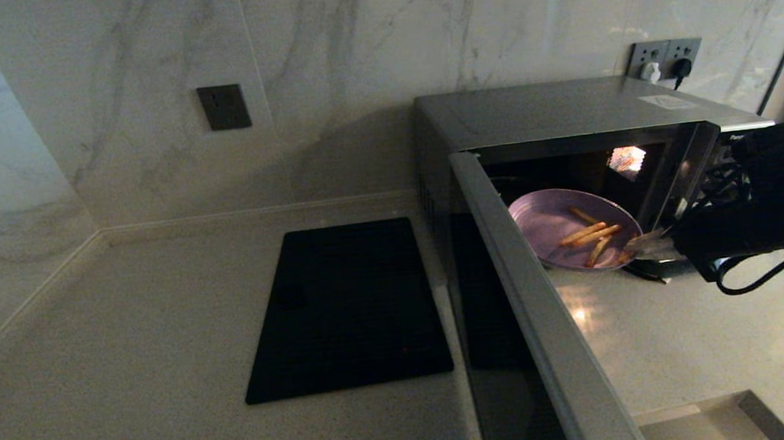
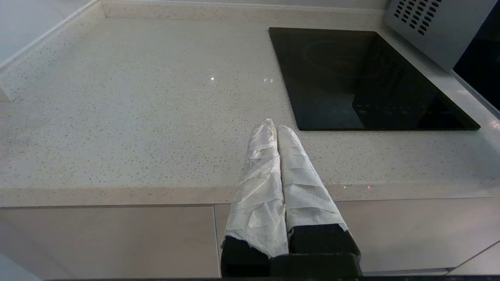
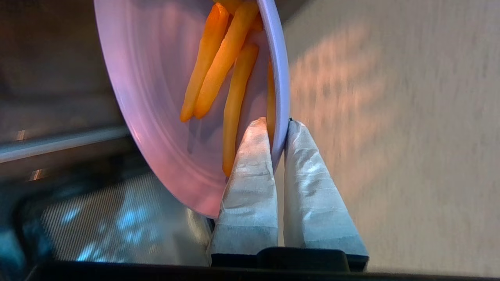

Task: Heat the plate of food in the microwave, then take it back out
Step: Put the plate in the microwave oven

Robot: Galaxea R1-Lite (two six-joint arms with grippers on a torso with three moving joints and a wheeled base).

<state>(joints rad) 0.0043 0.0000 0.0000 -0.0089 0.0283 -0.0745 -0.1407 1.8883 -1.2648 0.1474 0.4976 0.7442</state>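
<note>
The pale lilac plate of food (image 1: 560, 224) (image 3: 156, 117), with a few orange-tan sticks on it, hangs in the mouth of the silver microwave (image 1: 537, 114), part in and part out of the lit cavity. The microwave's dark glass door (image 1: 513, 336) stands swung wide open toward me. My right gripper (image 1: 646, 245) (image 3: 278, 123) is shut on the plate's near rim, one taped finger above it and one below. My left gripper (image 2: 275, 125) hangs shut and empty over the counter's front edge, left of the cooktop.
A flat black cooktop slab (image 1: 346, 307) (image 2: 367, 78) lies in the speckled counter (image 1: 129, 352) left of the microwave. Marble walls close off the back and left. Wall sockets with plugs (image 1: 663, 62) sit behind the microwave. The open door juts out between cooktop and right counter.
</note>
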